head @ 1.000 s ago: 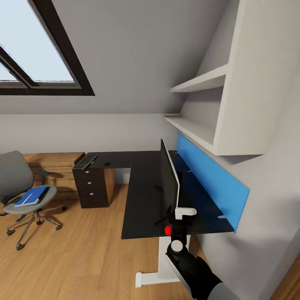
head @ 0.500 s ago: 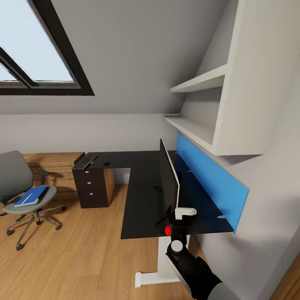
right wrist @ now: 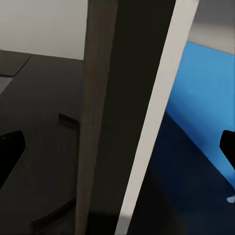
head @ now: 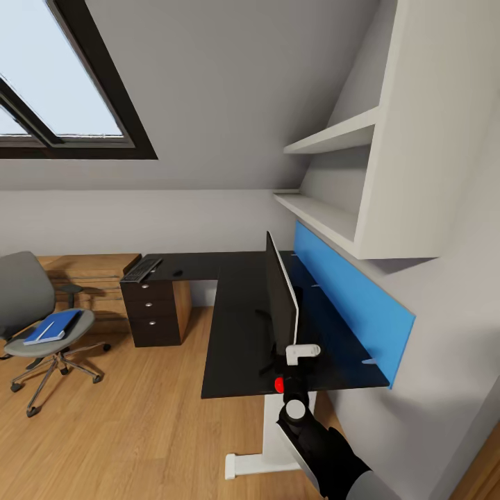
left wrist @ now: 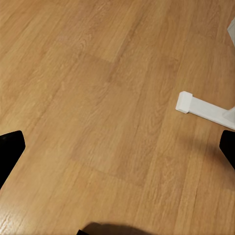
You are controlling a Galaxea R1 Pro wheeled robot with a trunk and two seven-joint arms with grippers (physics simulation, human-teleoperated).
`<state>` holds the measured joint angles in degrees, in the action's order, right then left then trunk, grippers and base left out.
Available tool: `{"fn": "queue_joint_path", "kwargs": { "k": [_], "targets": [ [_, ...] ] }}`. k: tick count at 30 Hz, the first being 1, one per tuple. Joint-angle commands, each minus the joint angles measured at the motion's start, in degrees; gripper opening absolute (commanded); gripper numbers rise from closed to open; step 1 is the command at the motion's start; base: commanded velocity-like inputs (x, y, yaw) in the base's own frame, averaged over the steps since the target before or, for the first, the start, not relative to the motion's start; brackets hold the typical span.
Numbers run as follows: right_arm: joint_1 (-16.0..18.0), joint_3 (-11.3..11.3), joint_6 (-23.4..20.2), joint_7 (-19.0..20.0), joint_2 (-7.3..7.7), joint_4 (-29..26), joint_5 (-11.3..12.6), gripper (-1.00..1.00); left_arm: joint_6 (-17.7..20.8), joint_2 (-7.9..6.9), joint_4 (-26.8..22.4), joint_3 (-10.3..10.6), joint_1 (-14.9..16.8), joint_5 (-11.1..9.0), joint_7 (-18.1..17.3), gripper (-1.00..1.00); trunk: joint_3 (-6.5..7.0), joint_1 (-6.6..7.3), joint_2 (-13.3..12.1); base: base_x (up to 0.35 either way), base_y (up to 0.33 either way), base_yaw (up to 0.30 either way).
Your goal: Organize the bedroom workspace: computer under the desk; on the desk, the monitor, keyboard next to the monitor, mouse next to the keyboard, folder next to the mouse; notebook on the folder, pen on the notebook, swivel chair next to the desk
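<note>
An attic bedroom, left to right: the grey swivel chair (head: 31, 305) stands on the wood floor (head: 132, 430) apart from the desk (head: 236, 333), the blue folder (head: 54, 326) flat on its seat. The keyboard (head: 142, 269) and, just beside it, the mouse (head: 178, 273) lie on the desk's far wing. The monitor (head: 281, 302) stands edge-on, its long axis running along the blue back panel (head: 347, 298). The right gripper (head: 292, 364) reaches its near edge, fingers spread either side of it; the left gripper's (left wrist: 117, 147) fingers are spread over bare floor.
</note>
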<state>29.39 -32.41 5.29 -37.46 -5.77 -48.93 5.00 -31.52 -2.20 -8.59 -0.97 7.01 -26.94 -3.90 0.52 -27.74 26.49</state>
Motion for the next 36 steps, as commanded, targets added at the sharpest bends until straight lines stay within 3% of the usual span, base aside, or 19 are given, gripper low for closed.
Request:
{"fn": "queue_joint_path", "kwargs": {
  "k": [1,36],
  "targets": [
    [0.1,-0.2,0.7,0.0,0.03,0.1,0.6,1.00,-0.1,0.00,0.1,-0.1,0.0,-0.4,-0.4,1.00,-0.02,-0.02,0.0,0.000,0.000,0.000],
    [0.0,-0.2,3.2,1.0,0.05,0.1,0.5,1.00,-0.1,-0.01,0.1,-0.1,0.0,-0.4,-0.4,1.00,-0.02,-0.02,0.0,0.010,0.000,0.000]
  ]
}}
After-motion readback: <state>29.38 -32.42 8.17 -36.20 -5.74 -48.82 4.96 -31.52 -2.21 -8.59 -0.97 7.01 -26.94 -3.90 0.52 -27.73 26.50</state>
